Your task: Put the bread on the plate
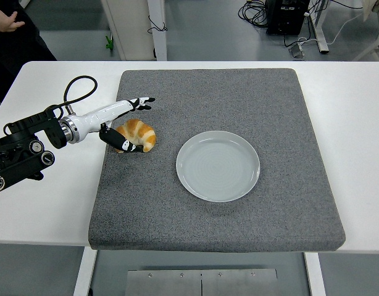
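A golden croissant-shaped bread lies on the grey mat, left of the round pale plate. My left hand is low around the bread: the fingers stretch out just behind it and the thumb lies across its near left end. The hand is open, with the bread between thumb and fingers. The plate holds nothing. My right arm is out of view.
The grey mat covers most of the white table. A person in dark clothes stands at the top left corner. Cables lie on the floor beyond the table.
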`<act>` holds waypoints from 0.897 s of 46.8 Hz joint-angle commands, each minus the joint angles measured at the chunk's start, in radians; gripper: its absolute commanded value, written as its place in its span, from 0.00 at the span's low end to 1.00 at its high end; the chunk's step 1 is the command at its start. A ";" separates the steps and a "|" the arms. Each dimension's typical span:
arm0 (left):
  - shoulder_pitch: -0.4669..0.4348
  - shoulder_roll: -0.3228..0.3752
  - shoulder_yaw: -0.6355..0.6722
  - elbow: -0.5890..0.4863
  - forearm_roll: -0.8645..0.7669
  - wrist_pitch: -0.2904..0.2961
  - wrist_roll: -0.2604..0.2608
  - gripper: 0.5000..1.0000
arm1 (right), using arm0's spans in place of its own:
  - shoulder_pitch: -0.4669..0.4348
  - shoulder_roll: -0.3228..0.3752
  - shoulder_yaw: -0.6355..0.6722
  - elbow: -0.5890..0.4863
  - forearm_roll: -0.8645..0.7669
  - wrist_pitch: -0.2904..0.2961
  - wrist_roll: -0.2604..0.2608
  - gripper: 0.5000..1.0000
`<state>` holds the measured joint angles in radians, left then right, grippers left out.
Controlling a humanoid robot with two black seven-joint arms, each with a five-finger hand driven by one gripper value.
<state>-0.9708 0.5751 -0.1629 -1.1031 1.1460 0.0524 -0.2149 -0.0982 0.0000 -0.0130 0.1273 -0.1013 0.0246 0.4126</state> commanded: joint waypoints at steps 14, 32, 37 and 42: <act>0.004 -0.003 0.003 0.002 0.072 0.049 -0.001 0.89 | 0.000 0.000 0.001 0.000 0.000 0.000 0.000 1.00; 0.004 -0.014 0.034 0.012 0.078 0.086 0.000 0.89 | 0.000 0.000 -0.001 0.000 0.000 0.000 0.000 1.00; 0.001 -0.014 0.052 0.022 0.080 0.107 0.000 0.89 | 0.000 0.000 0.001 0.000 0.000 0.000 0.000 1.00; 0.000 -0.014 0.056 0.026 0.080 0.116 0.000 0.88 | 0.000 0.000 0.001 0.000 0.000 0.000 0.000 1.00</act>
<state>-0.9694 0.5614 -0.1080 -1.0793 1.2257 0.1664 -0.2147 -0.0982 0.0000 -0.0128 0.1273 -0.1012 0.0246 0.4126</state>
